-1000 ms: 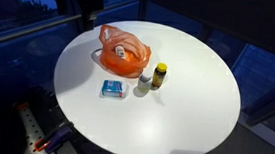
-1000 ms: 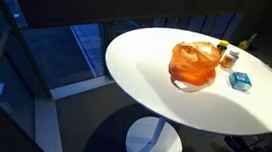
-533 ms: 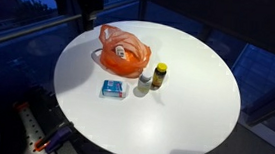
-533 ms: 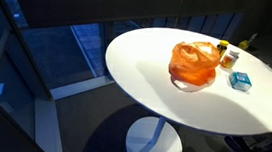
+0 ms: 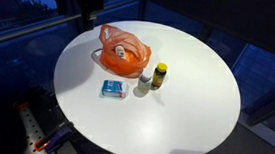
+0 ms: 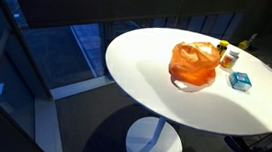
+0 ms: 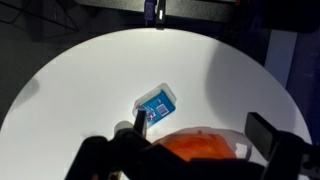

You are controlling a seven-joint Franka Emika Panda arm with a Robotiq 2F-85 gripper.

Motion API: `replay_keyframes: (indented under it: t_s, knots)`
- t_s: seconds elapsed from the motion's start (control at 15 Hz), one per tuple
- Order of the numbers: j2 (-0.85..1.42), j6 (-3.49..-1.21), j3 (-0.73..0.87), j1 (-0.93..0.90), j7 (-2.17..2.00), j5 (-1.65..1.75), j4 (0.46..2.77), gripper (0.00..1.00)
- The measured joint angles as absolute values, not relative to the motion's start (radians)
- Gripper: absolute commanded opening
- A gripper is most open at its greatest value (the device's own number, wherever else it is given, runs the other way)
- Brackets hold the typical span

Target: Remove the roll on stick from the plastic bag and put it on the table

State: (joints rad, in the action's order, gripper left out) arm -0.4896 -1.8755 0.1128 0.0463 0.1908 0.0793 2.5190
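Note:
An orange plastic bag (image 5: 123,50) lies on the round white table (image 5: 185,111), toward its far side; it also shows in the other exterior view (image 6: 194,65). A white object (image 5: 122,53), apparently the roll on stick, shows in the bag's opening. In the wrist view my gripper (image 7: 200,128) hangs above the bag (image 7: 195,147) with its jaws wide apart and nothing between them. The stick does not show in the wrist view. In the first exterior view the arm is only a dark shape (image 5: 79,0) behind the table.
A blue packet (image 5: 112,88) lies in front of the bag, also in the wrist view (image 7: 156,105). A small white bottle (image 5: 144,81) and a yellow-capped dark bottle (image 5: 159,76) stand beside it. The table's edge drops to a dark floor all around.

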Motion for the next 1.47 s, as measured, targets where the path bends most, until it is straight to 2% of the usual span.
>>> replay_keyframes:
  t_s: [0.73, 1.47]
  knots:
    - [-0.456, -1.883, 0.097, 0.037, 0.177, 0.068, 2.480, 1.00]
    - [-0.143, -1.899, 0.016, -0.005, 0.035, 0.015, 2.172, 1.00]
